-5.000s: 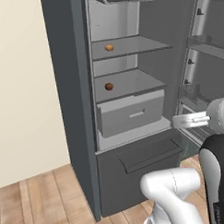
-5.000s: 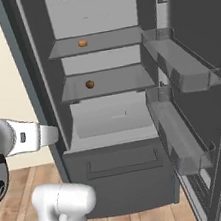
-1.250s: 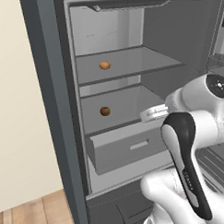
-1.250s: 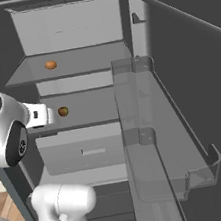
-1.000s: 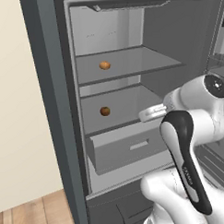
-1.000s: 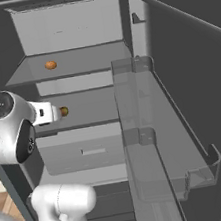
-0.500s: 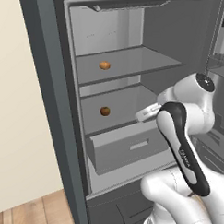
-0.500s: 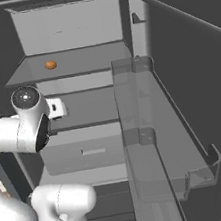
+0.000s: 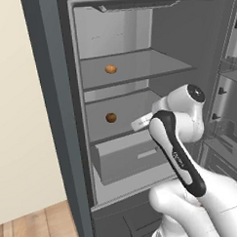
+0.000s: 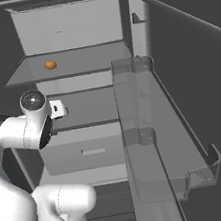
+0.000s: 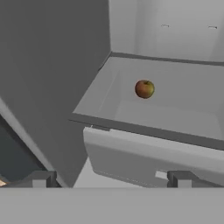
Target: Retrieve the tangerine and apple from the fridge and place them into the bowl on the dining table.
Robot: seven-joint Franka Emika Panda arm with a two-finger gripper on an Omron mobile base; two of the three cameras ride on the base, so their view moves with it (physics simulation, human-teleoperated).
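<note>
Left base view: open fridge [image 9: 52,118] with light grey shelves; tangerine [image 9: 111,69] on the upper shelf, above and beyond the jaws; apple [image 9: 110,118] on the shelf below, just ahead of the jaws and apart from them; pale drawer [image 9: 127,161] under that shelf, below the jaws. Gripper [image 9: 140,124] at the end of the white arm, level with the apple's shelf and pointing toward the fruit; finger spacing too small to judge here. Right base view: same fridge interior from the other side; tangerine [image 10: 50,65] on the upper shelf, above the jaws; clear door bins [image 10: 158,140] off to the side of the jaws, well apart; gripper probably hidden behind the arm's round joint. Hand view: two dark fingertips [image 11: 39,178] at the bottom edge, set wide apart, nothing between them; apple [image 11: 145,89] straight ahead and beyond the jaws, resting alone on the grey shelf, greenish patch on its reddish skin; drawer front directly below and between jaws and fruit.
</note>
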